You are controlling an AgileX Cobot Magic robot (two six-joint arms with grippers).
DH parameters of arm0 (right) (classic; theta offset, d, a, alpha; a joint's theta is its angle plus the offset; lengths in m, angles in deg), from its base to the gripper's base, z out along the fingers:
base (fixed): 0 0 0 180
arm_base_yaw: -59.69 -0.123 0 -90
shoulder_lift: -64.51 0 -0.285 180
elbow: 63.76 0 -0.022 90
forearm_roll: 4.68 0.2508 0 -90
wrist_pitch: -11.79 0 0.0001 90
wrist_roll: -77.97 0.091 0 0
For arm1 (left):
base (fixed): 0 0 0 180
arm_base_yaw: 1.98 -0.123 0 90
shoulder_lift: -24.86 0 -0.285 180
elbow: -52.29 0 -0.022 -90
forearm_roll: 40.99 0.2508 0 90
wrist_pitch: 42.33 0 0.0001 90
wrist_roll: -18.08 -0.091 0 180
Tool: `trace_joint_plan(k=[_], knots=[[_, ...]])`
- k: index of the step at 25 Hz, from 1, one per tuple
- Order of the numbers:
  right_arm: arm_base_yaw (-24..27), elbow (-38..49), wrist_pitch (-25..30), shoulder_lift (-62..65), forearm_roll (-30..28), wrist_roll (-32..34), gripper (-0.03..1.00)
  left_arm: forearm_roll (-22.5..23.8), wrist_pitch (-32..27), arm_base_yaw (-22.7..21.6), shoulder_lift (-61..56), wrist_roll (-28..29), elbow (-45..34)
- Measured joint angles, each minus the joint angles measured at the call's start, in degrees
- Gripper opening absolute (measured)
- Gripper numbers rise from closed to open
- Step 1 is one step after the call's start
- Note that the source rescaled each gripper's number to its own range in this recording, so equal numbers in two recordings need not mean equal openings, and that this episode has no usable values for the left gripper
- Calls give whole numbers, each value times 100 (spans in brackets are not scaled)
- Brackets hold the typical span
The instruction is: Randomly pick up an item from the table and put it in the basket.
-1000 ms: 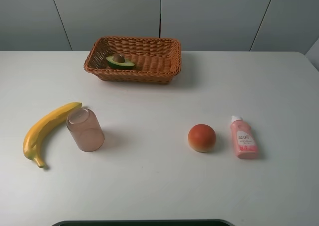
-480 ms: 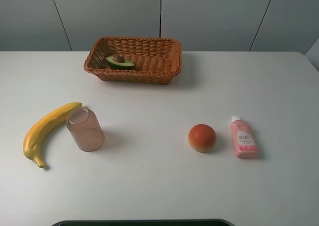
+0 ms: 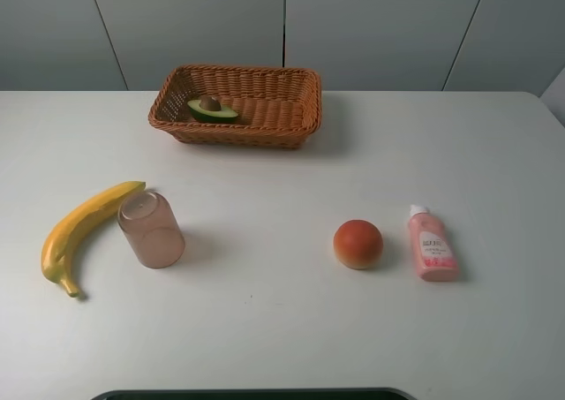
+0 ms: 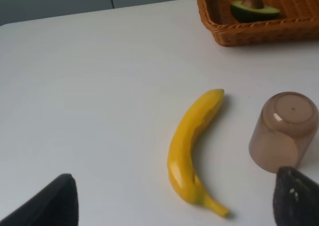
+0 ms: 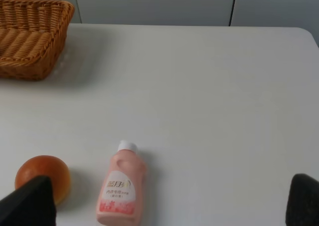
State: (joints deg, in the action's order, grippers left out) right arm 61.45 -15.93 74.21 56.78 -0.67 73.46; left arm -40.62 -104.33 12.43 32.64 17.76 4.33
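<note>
Wicker basket already held our avocado, so we judged the task done, both grippers wide open, empty.

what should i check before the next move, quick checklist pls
1. Avocado half in the basket: ok, it lies at the basket's left end, cut side up.
2. Left gripper free: ok, fingertips spread wide apart, nothing between them.
3. Right gripper free: ok, open and holding nothing.
4. Arms out of the work area: ok, none shows in the exterior high view.
5. Other items lying on the table: ok, banana, upturned cup, round orange-red fruit and pink bottle all lie outside the basket.
6. Banana and cup apart: ok, they sit close but with a clear gap.
</note>
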Motion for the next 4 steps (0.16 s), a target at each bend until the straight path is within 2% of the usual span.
trace_joint_plan(k=[4], knots=[[0,0,0,0,0,0,100,0,0,0,0,32,0]])
